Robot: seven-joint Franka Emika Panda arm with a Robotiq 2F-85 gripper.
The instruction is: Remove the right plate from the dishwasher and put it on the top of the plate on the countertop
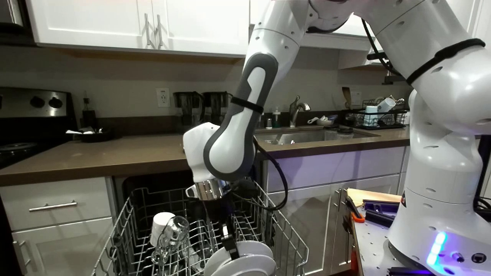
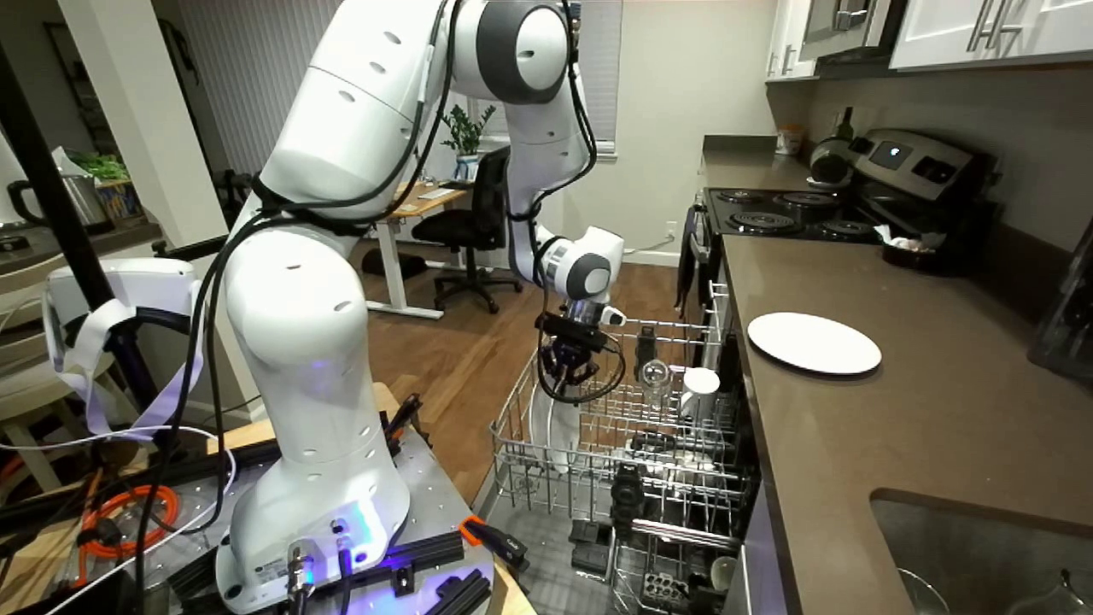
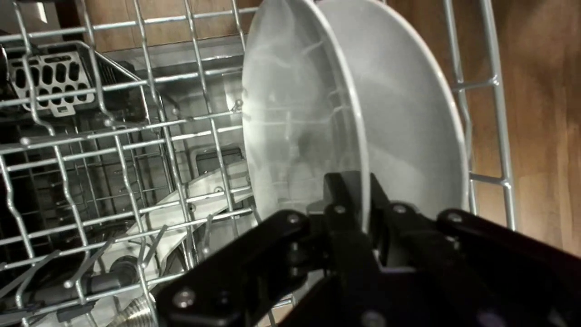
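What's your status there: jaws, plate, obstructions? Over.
Jaws shut on one plate. It's in the dishwasher rack, not yet on the countertop plate. Second plate close alongside, may catch on lifting.

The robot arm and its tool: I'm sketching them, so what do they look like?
The glossy white, rounded robot arm has dark grey curved trim, black straps, black cables and a glowing blue light strip on its white base. Past a silver metal ring is a black, angular, two-fingered tool with round screw heads.
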